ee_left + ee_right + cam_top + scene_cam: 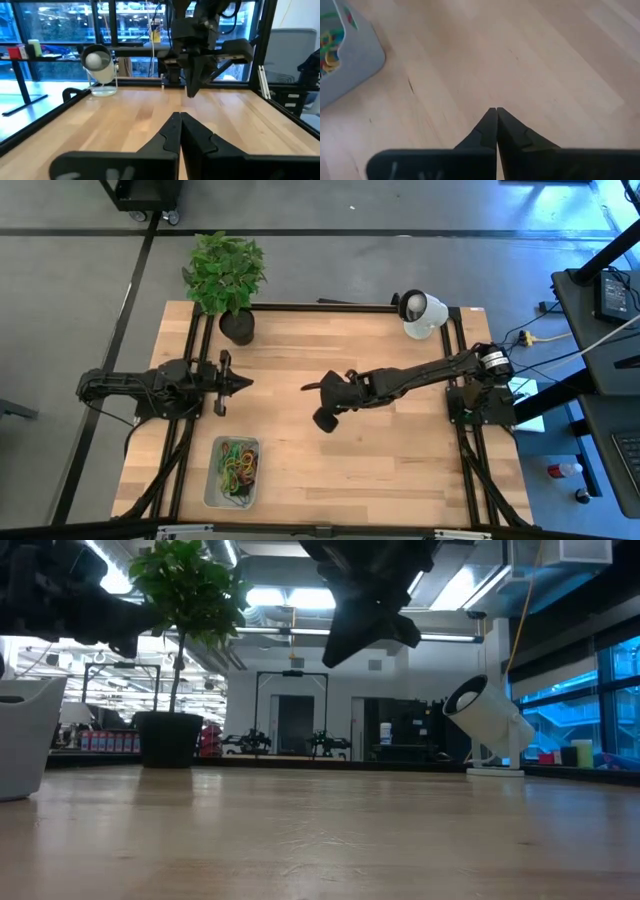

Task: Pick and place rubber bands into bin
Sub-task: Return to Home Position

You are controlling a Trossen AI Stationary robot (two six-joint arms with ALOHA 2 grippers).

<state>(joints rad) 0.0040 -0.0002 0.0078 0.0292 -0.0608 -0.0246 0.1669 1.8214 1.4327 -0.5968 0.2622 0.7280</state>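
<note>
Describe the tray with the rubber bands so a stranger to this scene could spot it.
Start at the light wooden table, on the side of the left arm. At the edge opposite the black plant pot lies a shallow pale grey rectangular tray. It alone holds coloured rubber bands.

Bright ceiling lights (290,598) glare behind the plant (185,590), leaving it darkly backlit; the table (330,470) beneath it evenly lit.

place: robotics lab | evidence: other arm rigs (325,743) behind, concrete floor (60,310)
</note>
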